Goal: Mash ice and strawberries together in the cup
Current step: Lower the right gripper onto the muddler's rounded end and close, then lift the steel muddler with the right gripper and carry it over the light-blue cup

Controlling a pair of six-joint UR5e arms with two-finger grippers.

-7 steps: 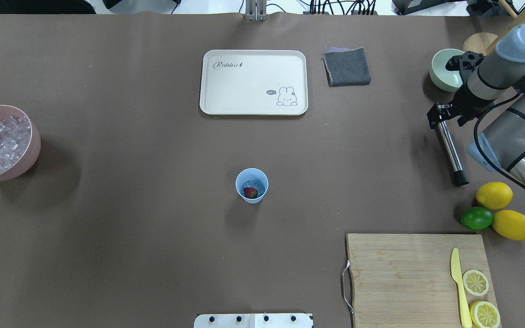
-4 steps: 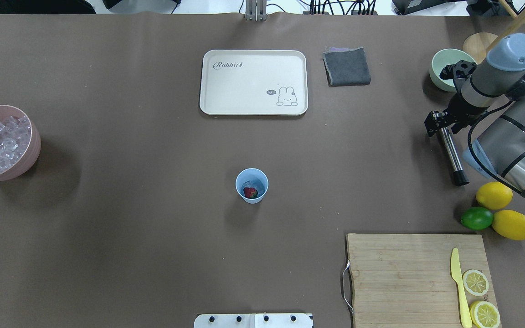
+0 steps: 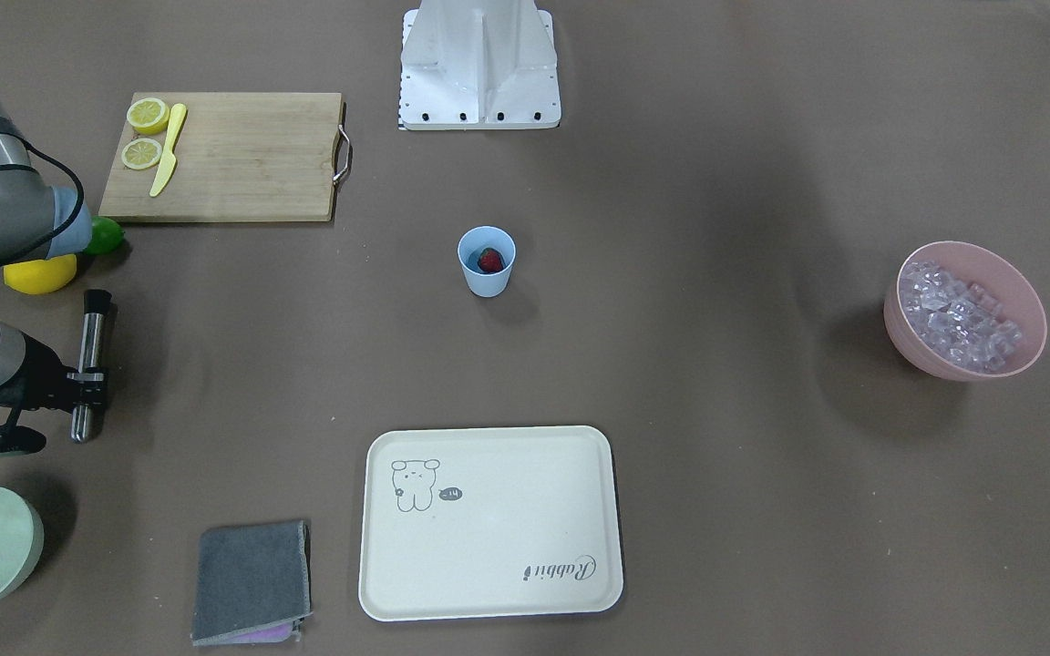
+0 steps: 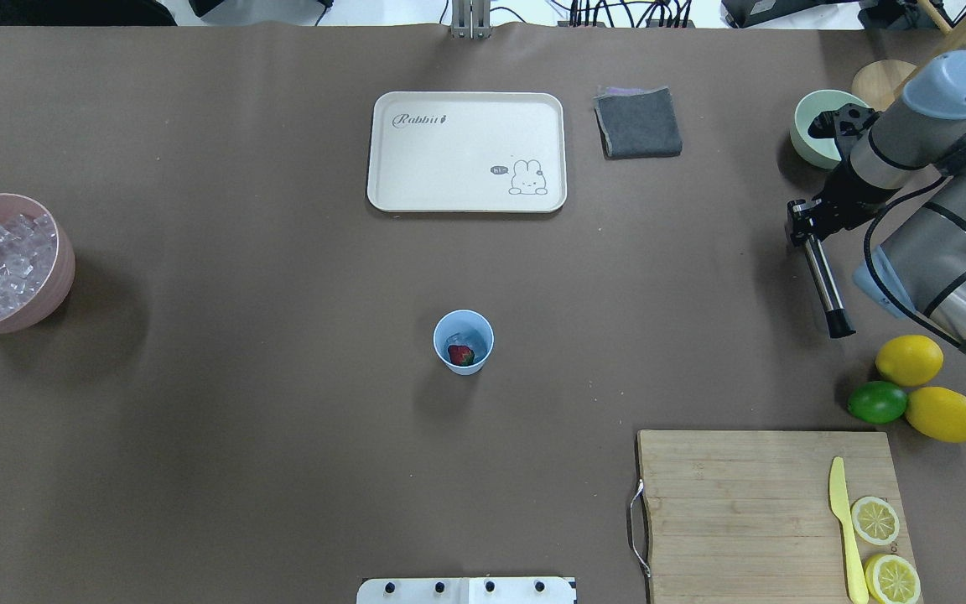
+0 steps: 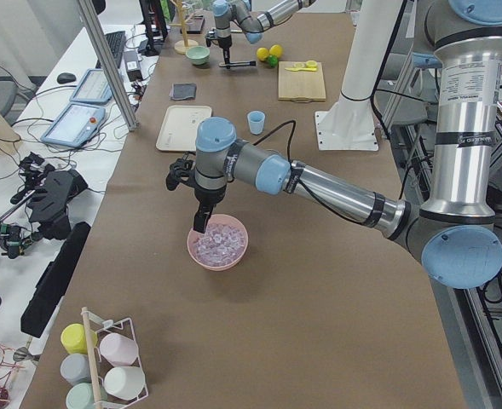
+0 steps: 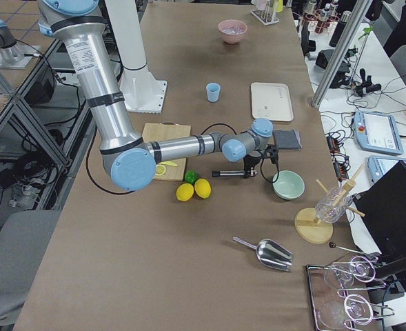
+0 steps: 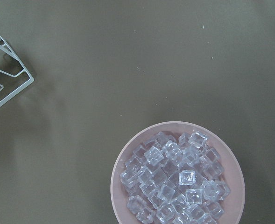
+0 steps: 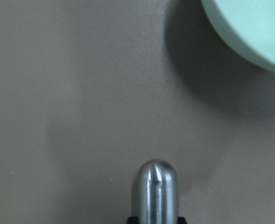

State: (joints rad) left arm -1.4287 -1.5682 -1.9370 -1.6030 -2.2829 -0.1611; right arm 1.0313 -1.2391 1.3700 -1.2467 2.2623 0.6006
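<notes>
- My right gripper [image 4: 803,222] is clamped on the shiny end of the steel muddler [image 4: 825,281]. The muddler lies about level just over the tabletop [image 4: 282,419], black tip pointing toward the lemons [image 4: 909,359].
- My left gripper [image 5: 200,220] hangs over the pink bowl [image 3: 912,342], which is heaped with ice [image 7: 174,182]. Honestly can't tell if it's wide or closed.
- The cup [image 3: 487,278] stands upright mid-tabletop, well apart from both my arms, with the strawberry [image 3: 489,261] inside and a bit of ice beside it.
</notes>
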